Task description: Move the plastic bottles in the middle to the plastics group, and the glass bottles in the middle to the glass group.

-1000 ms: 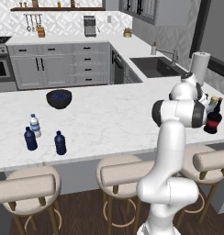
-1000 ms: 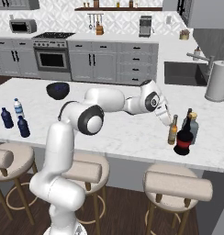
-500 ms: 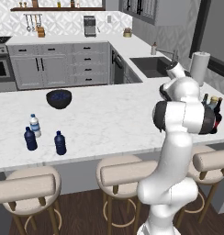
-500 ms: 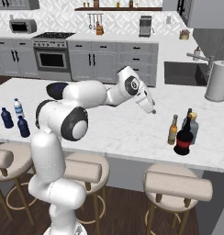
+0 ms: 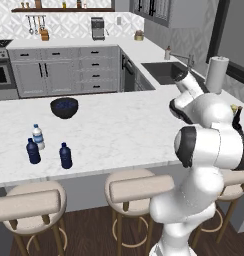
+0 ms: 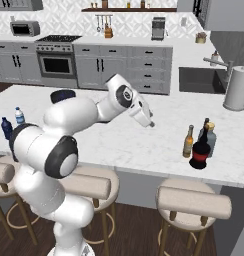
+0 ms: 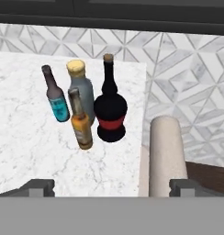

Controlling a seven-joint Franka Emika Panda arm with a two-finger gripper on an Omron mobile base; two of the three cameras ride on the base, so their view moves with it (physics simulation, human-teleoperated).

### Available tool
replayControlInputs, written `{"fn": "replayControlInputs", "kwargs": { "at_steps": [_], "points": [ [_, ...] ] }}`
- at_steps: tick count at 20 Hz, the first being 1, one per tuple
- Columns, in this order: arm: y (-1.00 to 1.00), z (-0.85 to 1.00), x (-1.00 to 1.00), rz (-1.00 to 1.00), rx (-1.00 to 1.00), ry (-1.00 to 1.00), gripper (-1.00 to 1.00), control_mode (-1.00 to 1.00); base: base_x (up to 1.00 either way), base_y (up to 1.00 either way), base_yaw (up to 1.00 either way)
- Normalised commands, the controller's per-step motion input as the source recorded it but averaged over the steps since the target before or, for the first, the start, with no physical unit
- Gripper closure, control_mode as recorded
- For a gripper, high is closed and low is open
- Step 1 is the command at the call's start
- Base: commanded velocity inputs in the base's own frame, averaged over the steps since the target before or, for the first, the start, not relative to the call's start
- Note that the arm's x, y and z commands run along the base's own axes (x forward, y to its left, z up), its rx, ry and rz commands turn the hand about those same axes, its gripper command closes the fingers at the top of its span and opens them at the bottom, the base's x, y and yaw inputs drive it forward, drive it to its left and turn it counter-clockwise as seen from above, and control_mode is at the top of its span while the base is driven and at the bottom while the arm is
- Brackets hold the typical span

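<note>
My gripper [image 6: 150, 123] hangs open and empty over the counter, left of the glass bottles. In the hand view, beyond the open gripper [image 7: 111, 188], stand the squat dark bottle with red label [image 7: 110, 109], the slim amber bottle [image 7: 81, 123], the teal bottle [image 7: 56, 97] and the grey-blue bottle with gold cap [image 7: 81, 87], close together. At the counter's far left a navy bottle [image 5: 33, 151] and a clear water bottle [image 5: 38, 136] stand paired. Another navy bottle [image 5: 65, 155] stands just right of them.
A dark bowl [image 5: 64, 106] sits at the counter's left, toward the back. A paper towel roll [image 6: 237, 87] stands by the sink [image 5: 164, 70] at the right. Stools [image 6: 194, 202] line the counter's near edge, and one stool cushion [image 7: 164, 156] rises in the hand view.
The hand has drawn back leftward from the glass bottles over the counter. The gripper stays open and the bottles have not moved.
</note>
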Motion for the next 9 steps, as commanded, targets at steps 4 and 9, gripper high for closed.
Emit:
{"fn": "replayControlInputs", "kwargs": {
  "at_steps": [4,9],
  "points": [
    [0.30,0.27,-0.65,0.14,0.00,0.00,-1.00,-1.00,0.00,0.00,0.00],
    [0.42,0.18,-0.63,0.11,0.00,0.00,-1.00,-1.00,0.00,0.00,0.00]
  ]
}}
